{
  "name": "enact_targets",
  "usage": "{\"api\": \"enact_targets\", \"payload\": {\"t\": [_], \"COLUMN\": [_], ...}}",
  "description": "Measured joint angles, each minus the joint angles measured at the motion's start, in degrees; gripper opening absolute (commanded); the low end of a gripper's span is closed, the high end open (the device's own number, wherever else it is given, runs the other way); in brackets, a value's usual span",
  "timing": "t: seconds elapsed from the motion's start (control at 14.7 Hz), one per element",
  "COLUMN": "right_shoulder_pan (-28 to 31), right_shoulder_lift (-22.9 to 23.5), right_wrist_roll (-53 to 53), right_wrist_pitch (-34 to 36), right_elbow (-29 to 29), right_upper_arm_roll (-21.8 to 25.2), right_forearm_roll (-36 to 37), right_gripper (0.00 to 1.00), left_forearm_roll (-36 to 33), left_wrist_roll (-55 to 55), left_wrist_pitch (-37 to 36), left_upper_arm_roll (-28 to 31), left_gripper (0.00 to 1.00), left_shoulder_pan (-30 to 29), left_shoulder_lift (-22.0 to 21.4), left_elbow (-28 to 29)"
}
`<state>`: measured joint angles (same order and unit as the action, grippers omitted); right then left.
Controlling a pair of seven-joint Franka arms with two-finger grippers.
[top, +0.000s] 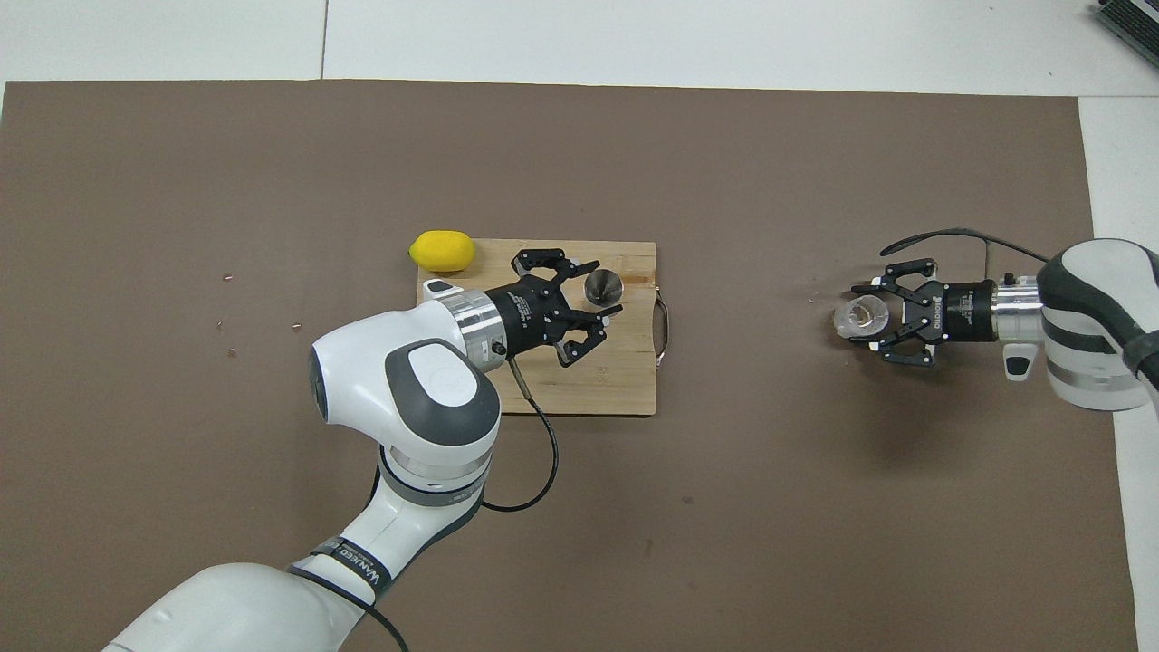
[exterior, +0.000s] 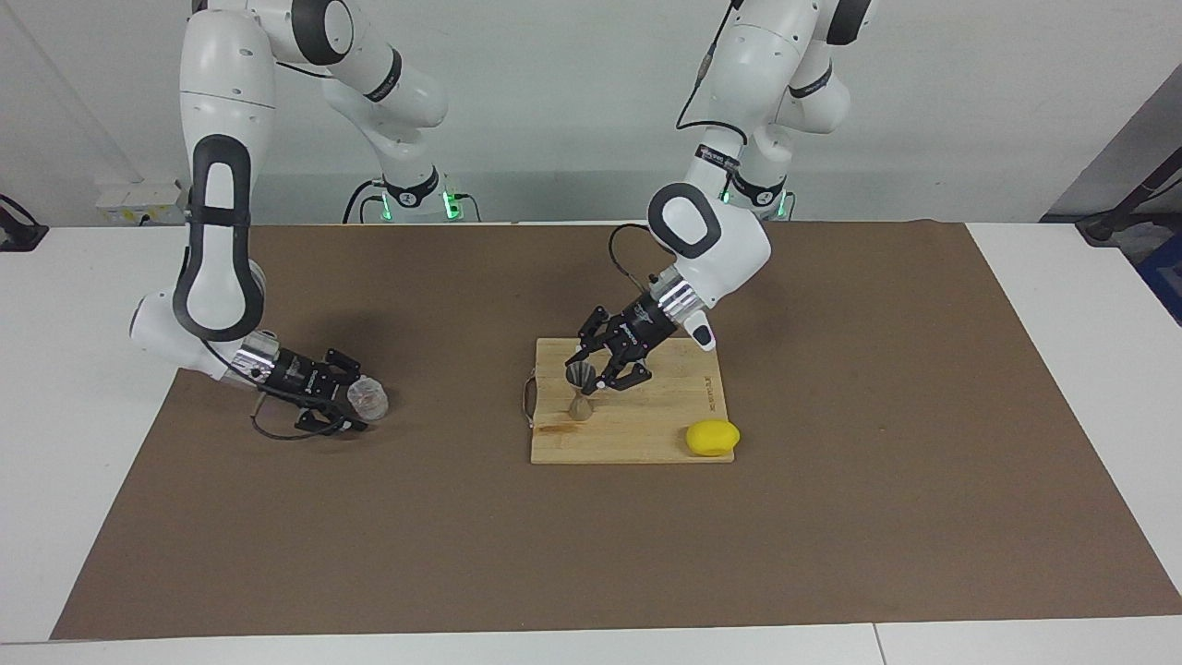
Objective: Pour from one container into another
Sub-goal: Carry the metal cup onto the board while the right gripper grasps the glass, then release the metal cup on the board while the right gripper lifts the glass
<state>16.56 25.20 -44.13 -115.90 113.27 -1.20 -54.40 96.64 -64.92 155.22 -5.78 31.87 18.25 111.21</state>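
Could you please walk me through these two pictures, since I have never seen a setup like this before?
Two white robot arms share a table covered by a brown mat. One picture looks at them from across the table; the other looks down from above their own end.

The left gripper is at a small metal jigger that stands upright on a wooden cutting board, its fingers spread around the jigger's upper cup. A yellow lump sits at the board's corner, farther from the robots.

The right gripper is low at the right arm's end of the table, closing on a clear glass cup. The job is to pour from the cup into the jigger.
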Motion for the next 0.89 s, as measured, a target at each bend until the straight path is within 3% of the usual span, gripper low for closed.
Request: {"api": "enact_targets", "payload": {"t": [0.07,0.14,0.2,0.54,0.89], "right_shoulder_pan": [0.00,0.00,0.00,-0.29,-1.17], "right_shoulder_lift": [-0.01,-0.01,-0.02,-1.16,-4.51], "right_wrist_roll": [0.00,0.00,0.01,0.03,-0.35], "right_wrist_pitch": [0.00,0.00,0.00,0.03,0.03], "right_elbow": [0.05,0.10,0.11,0.13,0.10], "right_upper_arm_roll": [0.00,0.00,0.00,-0.02,-0.04], "right_forearm_roll": [0.00,-0.01,-0.01,-0.01,-0.02], "right_gripper": [0.51,0.36,0.00,0.00,0.00], "left_forearm_roll": [0.00,0.00,0.00,-0.89,-17.60], "left_wrist_roll": [0.05,0.05,0.05,-0.06,-0.12], "left_wrist_pitch": [-0.08,-0.31,-0.80,-6.79,-26.08], "left_upper_arm_roll": [-0.02,-0.08,-0.16,0.39,1.72], "left_gripper": [1.00,1.00,1.00,1.00,1.00], "left_shoulder_pan": [0.06,0.16,0.35,0.86,-8.18], "left_shoulder_lift": [0.00,-0.01,-0.08,-3.24,-6.41], "left_elbow": [-0.03,-0.08,-0.18,0.19,1.43]}}
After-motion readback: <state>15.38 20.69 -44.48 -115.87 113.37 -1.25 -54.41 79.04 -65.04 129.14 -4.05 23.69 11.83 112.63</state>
